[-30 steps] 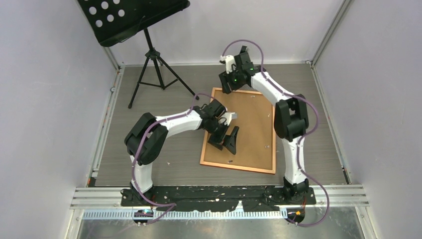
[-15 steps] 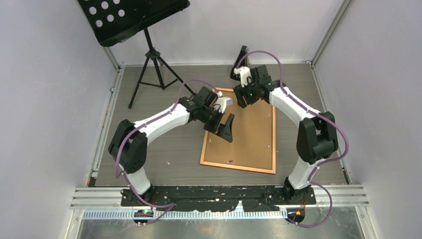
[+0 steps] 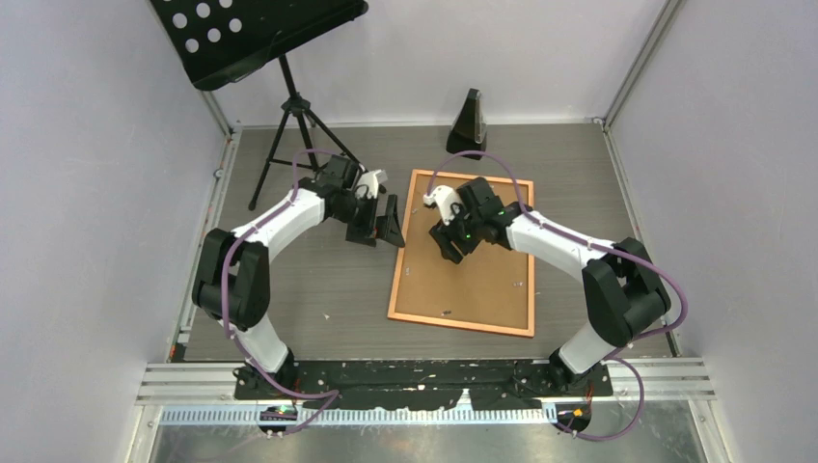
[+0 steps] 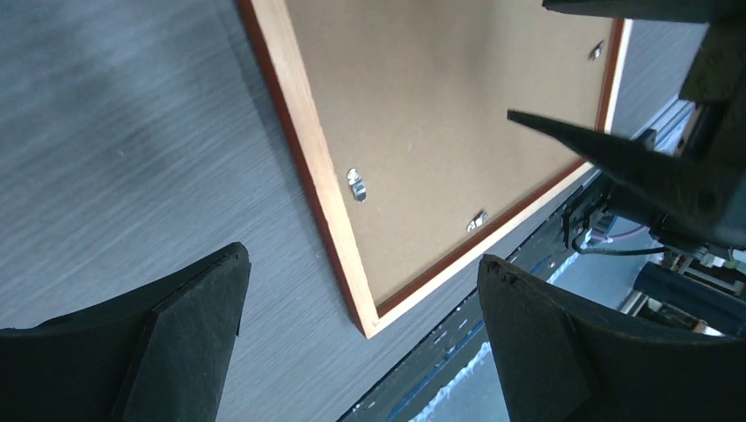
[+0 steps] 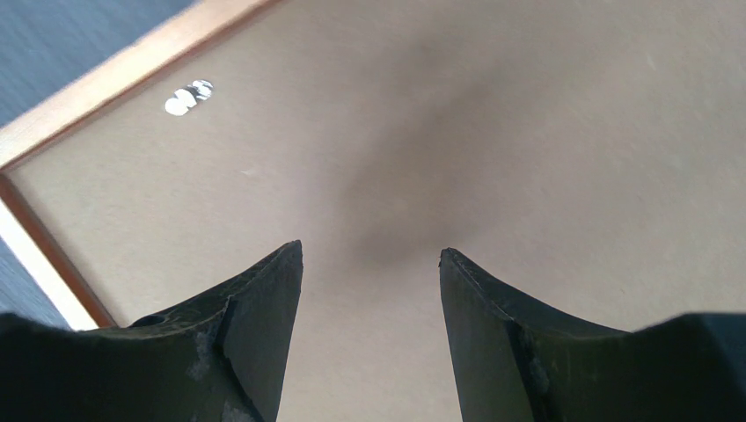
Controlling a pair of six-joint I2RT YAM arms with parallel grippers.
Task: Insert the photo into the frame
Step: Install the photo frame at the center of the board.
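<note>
Since 1 second ago, your left arm has swung leftward off the thin-edged, copper-orange rectangular wooden frame, toward the black tripod music stand, while your right arm has come forward from the back wall. Your left gripper hangs over the grey wood-grain table, just left of the frame's left edge, its 2 fingers spread wide and empty. The frame lies flat, back up, right of centre, filled by a plain brown fibreboard backing panel. Your right gripper is over the panel's upper-left part, fingers parted with nothing between them.
</note>
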